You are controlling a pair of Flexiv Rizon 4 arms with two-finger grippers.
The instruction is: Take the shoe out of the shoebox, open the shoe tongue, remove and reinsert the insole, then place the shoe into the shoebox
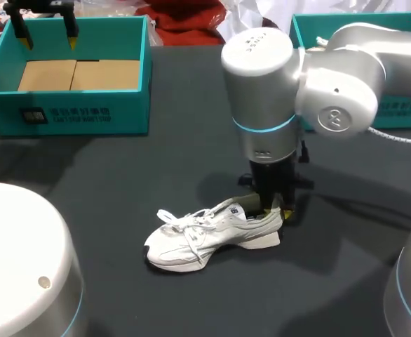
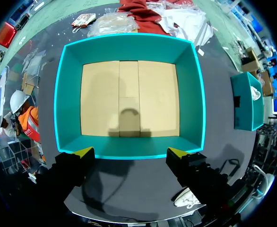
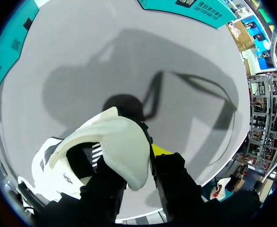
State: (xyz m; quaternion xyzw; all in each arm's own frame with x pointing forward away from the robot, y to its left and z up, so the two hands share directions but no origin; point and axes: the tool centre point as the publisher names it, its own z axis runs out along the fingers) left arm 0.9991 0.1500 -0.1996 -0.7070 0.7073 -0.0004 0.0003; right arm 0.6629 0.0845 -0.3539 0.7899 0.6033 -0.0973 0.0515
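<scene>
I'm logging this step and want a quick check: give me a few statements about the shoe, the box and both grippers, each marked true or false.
1. The shoe lies inside the shoebox. False: it rests on the table, outside the box.
2. The right gripper grips the shoe at its heel. True.
3. The left gripper is shut on the shoe's laces. False: it is open above the shoebox, far from the shoe.
4. The shoebox holds nothing on its cardboard floor. True.
</scene>
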